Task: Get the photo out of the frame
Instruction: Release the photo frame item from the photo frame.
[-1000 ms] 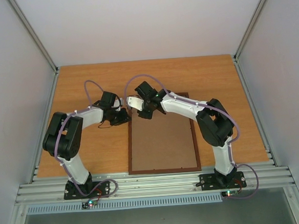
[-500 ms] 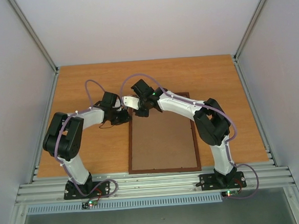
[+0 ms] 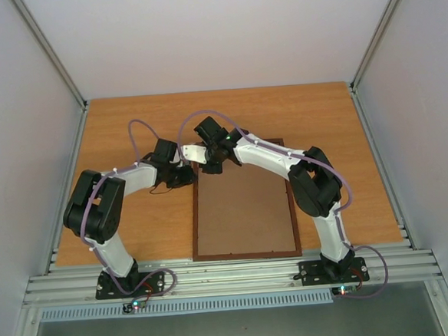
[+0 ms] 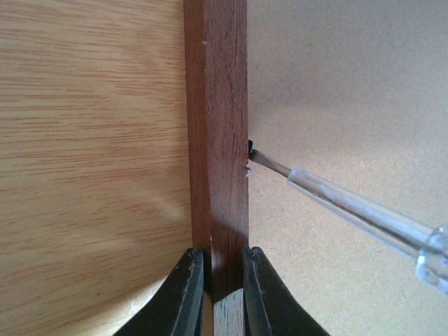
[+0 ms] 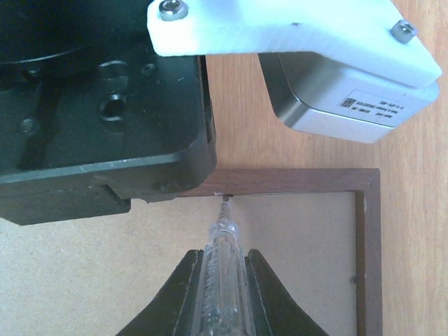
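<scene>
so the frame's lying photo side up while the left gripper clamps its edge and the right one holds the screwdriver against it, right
Not quite. The frame is lying back side up, with its plain brown backing facing the camera, as the top external view shows. The rest is right: the left gripper clamps the frame's edge, and the right gripper holds the screwdriver with its tip against the inner edge.

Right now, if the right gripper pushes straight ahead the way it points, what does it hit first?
The frame, most likely. The right gripper holds a screwdriver whose tip sits at the frame's inner edge. The left gripper, clamped on that same side, seems just beyond.
</scene>
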### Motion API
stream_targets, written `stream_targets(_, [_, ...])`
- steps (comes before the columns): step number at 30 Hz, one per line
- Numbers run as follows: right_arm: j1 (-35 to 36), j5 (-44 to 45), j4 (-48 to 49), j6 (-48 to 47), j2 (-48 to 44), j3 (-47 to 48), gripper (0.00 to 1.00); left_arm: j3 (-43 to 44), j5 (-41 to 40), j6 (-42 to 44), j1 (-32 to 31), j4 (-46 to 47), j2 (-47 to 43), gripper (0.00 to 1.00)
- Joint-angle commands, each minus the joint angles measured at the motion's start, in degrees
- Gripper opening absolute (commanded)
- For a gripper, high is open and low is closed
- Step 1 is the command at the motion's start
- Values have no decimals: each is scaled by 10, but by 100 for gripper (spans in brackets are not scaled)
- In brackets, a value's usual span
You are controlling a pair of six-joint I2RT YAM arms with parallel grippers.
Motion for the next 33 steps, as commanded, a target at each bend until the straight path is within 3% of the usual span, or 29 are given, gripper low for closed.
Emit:
stream_targets(1, [16,-37,75,-23,-26,30,1,-26,17,8,-29,-37,-3,1])
stream_targets(10, [14,4,79,3,-116,-70,1,-33,-10,-4,-28,-43,-12,3])
stream_targets(17, [2,59,133,81,-193,-193,1,-15,-63,-2,-28,-84,-44,20])
stream_targets(23, [-12,127,192,171,-261,-305,1,26,-108,9,-29,-134,-59,43])
stream_targets(33, [-12,193,280,308,-381,-446,1,148,-191,27,-54,-195,10,64])
